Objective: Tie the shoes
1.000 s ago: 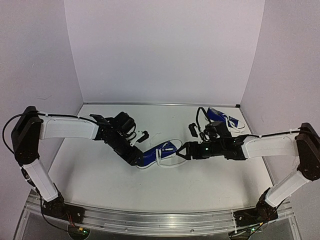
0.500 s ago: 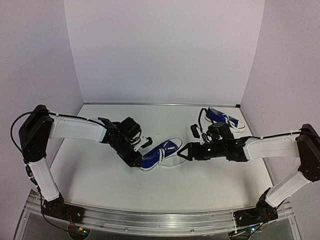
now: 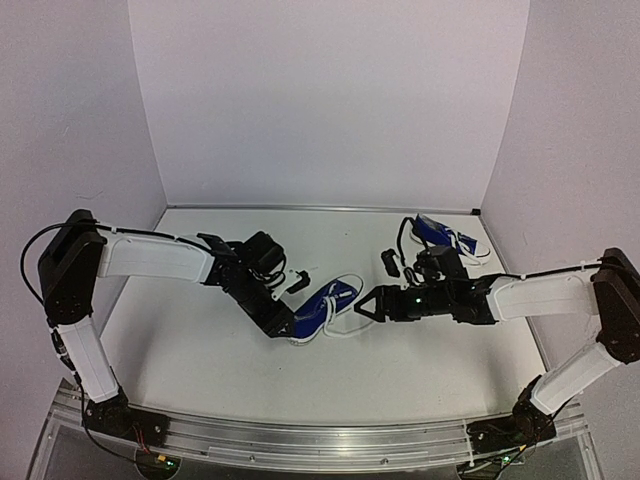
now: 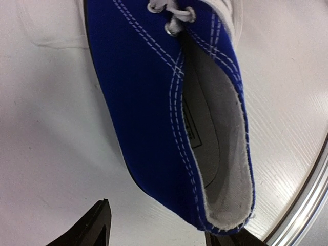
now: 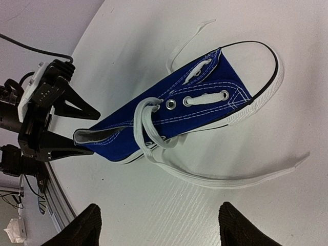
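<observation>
One blue shoe [image 3: 328, 303] stands on its sole mid-table, its white laces [image 3: 345, 331] loose on the surface. My left gripper [image 3: 284, 325] is open with its jaws on either side of the heel. In the left wrist view the heel [image 4: 225, 205] sits between the fingers [image 4: 97, 228], touching the right one and apart from the left. My right gripper [image 3: 364, 305] is open and empty, just right of the toe. In the right wrist view the shoe [image 5: 189, 105] and a long lace [image 5: 230, 178] lie beyond my gripper [image 5: 161, 228]. The second shoe [image 3: 446, 236] lies at the back right.
Purple walls close off the back and both sides of the white table [image 3: 200, 340]. A metal rail [image 3: 300, 440] runs along the near edge. The right forearm [image 3: 540, 295] lies just in front of the second shoe.
My left gripper has moved a little right and toward the near edge at the shoe's heel, and the shoe has shifted slightly with it. The right gripper has barely moved.
</observation>
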